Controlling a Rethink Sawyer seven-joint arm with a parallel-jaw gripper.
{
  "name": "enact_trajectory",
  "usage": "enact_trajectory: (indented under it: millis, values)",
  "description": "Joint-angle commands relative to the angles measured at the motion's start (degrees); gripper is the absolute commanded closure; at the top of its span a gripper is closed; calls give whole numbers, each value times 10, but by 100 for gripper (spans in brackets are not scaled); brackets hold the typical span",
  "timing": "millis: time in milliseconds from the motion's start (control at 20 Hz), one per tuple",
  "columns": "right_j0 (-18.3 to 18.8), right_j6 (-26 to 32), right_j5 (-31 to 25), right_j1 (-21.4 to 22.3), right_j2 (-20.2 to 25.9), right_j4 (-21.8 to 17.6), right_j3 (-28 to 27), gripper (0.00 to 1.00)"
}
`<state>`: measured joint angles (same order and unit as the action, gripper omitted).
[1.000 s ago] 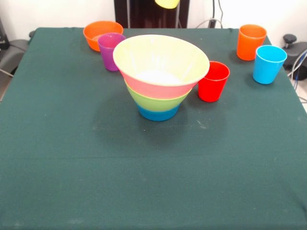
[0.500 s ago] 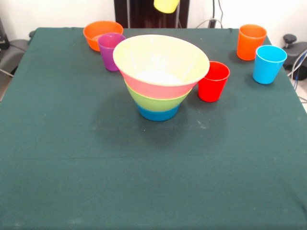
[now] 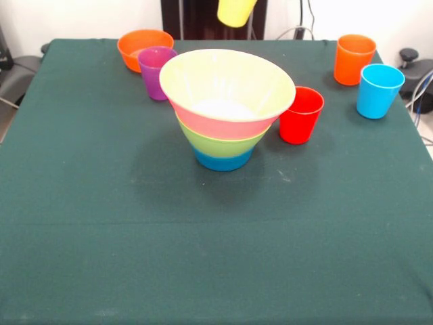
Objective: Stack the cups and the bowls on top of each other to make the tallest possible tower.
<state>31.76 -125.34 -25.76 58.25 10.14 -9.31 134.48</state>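
The tower (image 3: pixel 226 108) stands at the table's middle: a blue bowl (image 3: pixel 222 161) at the base, a green bowl (image 3: pixel 220 142) in it, and a wide bowl on top, pink outside (image 3: pixel 220 124) and pale yellow inside. A yellow cup (image 3: pixel 235 10) hangs tilted in the air at the top edge, above and behind the tower; what holds it is cut off by the frame. A purple cup (image 3: pixel 155 71) and a small orange bowl (image 3: pixel 143 47) stand behind the tower on the left. A red cup (image 3: pixel 301 114) stands close to its right side.
An orange cup (image 3: pixel 354 59) and a light blue cup (image 3: pixel 379 90) stand near the far right corner of the dark green table (image 3: pixel 216 250). Cables and dark equipment lie beyond the right edge.
The yellow cup has come lower into the picture and now shows more of its body, tilted. The things on the table have not moved.
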Motion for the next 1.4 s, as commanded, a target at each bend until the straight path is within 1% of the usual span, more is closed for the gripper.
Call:
enact_trajectory:
  millis: [50,150,250,450,700,900,1150,1400]
  values:
    - [-5,2,-27,-72,8,-34,-91,100]
    - [-7,4,-42,-65,8,-33,-97,100]
    - [-10,2,-44,-62,7,-32,-97,100]
    - [-18,-6,-32,-68,1,-36,-98,100]
    - [-22,-9,-3,-63,-14,-55,-75,100]
    - [-9,-3,34,-56,-25,-82,-39,100]
    - [17,13,43,-32,-21,-102,-2,100]
    - [32,8,66,-31,-31,-139,21,100]
